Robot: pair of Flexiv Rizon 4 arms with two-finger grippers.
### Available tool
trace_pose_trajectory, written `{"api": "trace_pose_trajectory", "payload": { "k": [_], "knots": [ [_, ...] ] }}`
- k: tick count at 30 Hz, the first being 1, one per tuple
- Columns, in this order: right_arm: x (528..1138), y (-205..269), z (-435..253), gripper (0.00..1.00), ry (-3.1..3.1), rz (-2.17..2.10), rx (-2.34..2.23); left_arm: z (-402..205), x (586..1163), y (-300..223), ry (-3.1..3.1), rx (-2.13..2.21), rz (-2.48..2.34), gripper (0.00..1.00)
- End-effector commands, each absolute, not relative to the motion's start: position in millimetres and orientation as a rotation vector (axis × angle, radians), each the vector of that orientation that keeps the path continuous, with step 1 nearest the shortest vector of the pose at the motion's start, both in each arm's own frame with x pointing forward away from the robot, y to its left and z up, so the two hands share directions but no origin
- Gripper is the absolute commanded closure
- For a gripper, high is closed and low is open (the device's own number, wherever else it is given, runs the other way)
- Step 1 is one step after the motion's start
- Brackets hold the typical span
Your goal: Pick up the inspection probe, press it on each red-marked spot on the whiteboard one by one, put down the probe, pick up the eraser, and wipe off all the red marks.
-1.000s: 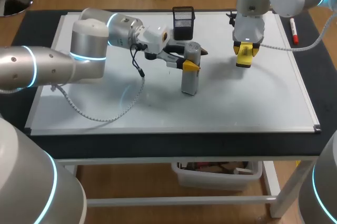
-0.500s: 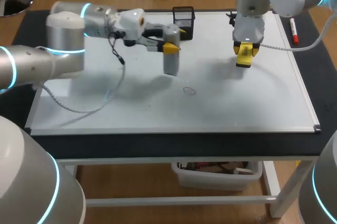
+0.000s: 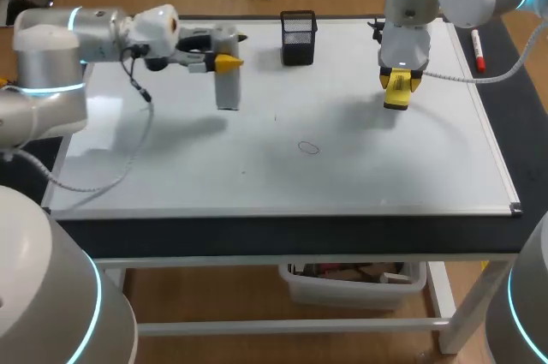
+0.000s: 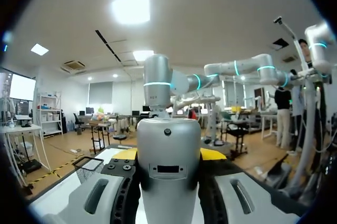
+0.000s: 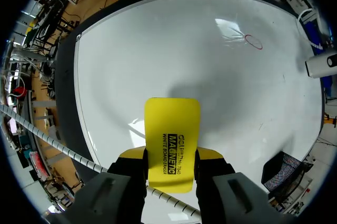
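Observation:
My left gripper [image 3: 224,62] is shut on the grey inspection probe [image 3: 227,88] and holds it upright above the whiteboard's [image 3: 360,176] far left part, its tip off the surface. In the left wrist view the probe [image 4: 168,166] fills the gap between the fingers of my left gripper [image 4: 168,155]. A small red circle mark [image 3: 308,147] is drawn near the board's middle and shows in the right wrist view too as the red mark [image 5: 253,41]. My right gripper [image 3: 396,81] hangs over the board's far right, shut on the yellow eraser [image 3: 396,92], which is the eraser [image 5: 172,142] between its fingers.
A black mesh pen holder [image 3: 298,37] stands at the board's far edge between the two grippers. A red marker [image 3: 477,50] lies beside the board's far right edge. The left arm's cable [image 3: 103,171] loops over the board's left side.
My left arm has lifted the probe off the board's middle and carried it left and away, uncovering the red circle. The right arm with the eraser has kept still.

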State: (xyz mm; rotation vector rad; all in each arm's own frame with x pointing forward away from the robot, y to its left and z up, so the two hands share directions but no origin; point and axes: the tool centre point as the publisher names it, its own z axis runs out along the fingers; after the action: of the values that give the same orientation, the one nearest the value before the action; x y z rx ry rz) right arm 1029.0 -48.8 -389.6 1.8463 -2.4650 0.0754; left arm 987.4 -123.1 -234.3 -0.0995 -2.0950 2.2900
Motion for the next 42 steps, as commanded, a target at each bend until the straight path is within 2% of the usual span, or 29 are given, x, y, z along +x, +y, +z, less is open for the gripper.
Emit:
{"api": "trace_pose_trajectory", "payload": {
  "k": [1,16,25,42],
  "knots": [
    [1029.0,-49.6,-388.2,1.00,-2.462,0.079,1.848,-233.7,983.9,-100.5,-2.140,0.004,2.323,1.00],
    [1029.0,-49.6,-388.2,1.00,-2.462,0.079,1.848,-234.4,985.7,-52.2,-2.188,0.107,2.355,1.00],
    [1029.0,-49.6,-388.2,1.00,-2.462,0.079,1.848,-232.4,981.1,-42.5,-2.193,0.122,2.372,1.00],
    [974.8,54.2,-382.0,1.00,-2.311,0.145,2.061,-232.4,981.1,-42.5,-2.193,0.122,2.372,1.00]
  ]
}}
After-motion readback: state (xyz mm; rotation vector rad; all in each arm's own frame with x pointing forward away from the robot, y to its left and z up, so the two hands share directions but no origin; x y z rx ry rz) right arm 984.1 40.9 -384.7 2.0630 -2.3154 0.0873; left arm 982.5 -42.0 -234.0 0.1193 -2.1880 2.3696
